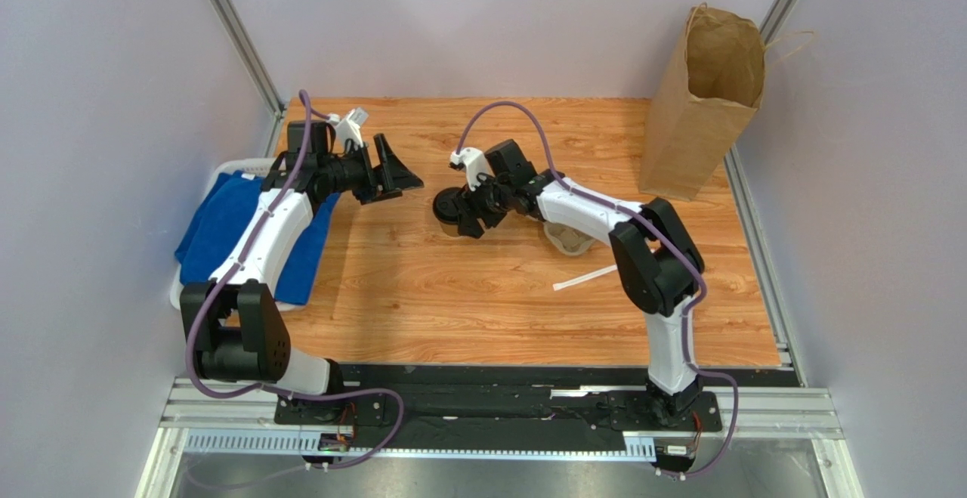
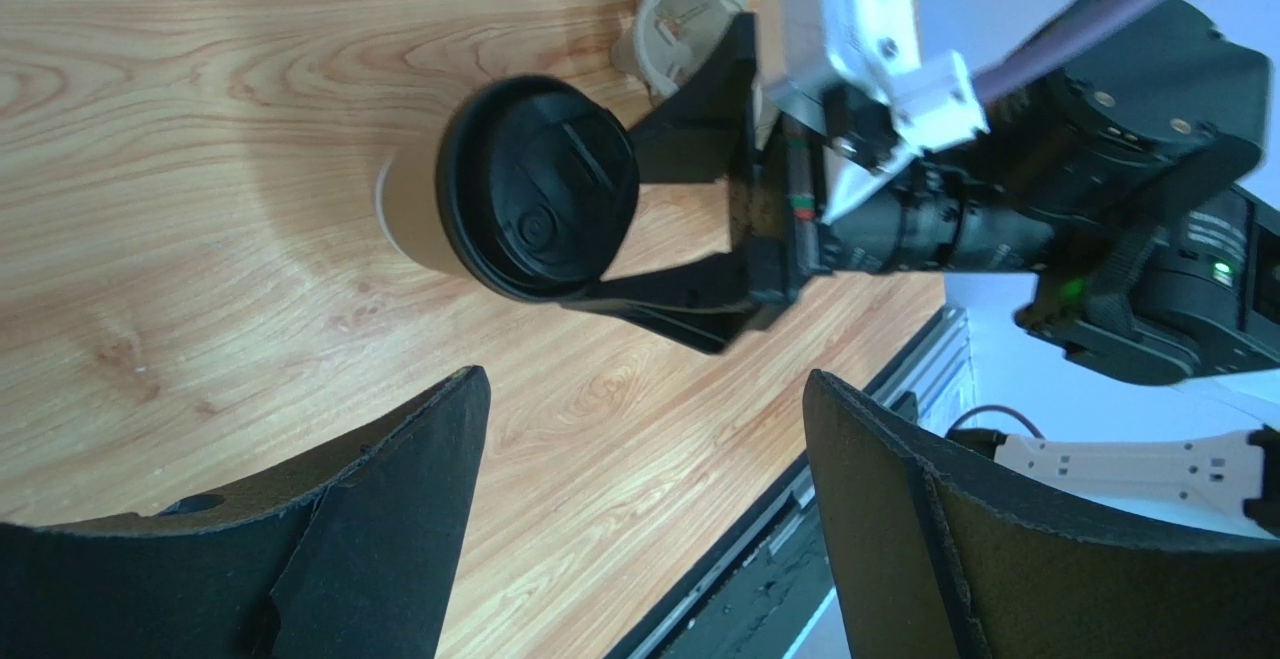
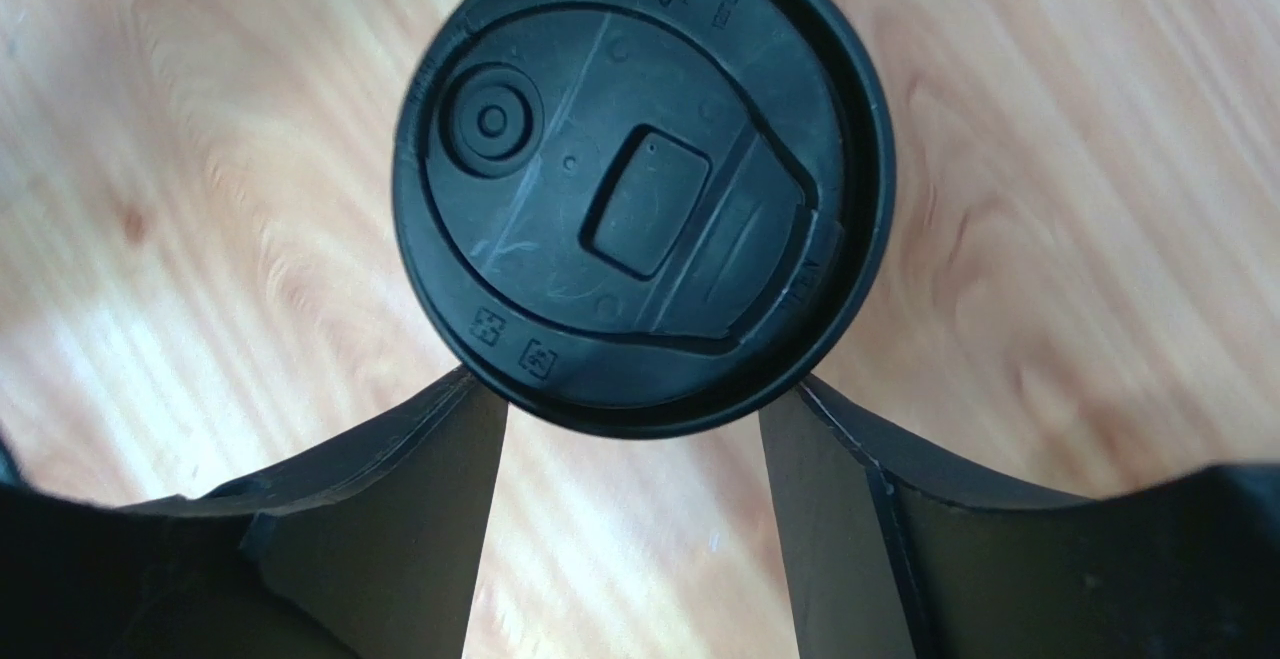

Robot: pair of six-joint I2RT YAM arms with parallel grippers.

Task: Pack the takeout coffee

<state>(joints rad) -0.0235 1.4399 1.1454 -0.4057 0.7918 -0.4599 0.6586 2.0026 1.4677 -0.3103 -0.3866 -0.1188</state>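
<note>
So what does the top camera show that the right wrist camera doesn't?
Only the top view: the paper bag at the table's far right corner, the blue cloth at left, and the left pincer. Only the right wrist view: the moulded detail on the black lid. Both: the coffee cup, the wooden table and the right pincer at the cup.

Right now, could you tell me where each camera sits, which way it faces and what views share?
Top external: above and behind, looking down at the table; left arm and right arm show.
Left wrist: on the left arm, facing the cup and right fingers; left fingers below.
Right wrist: on the right arm, looking down on the lid; right fingers flank it.
Shared: all show the cup.
</note>
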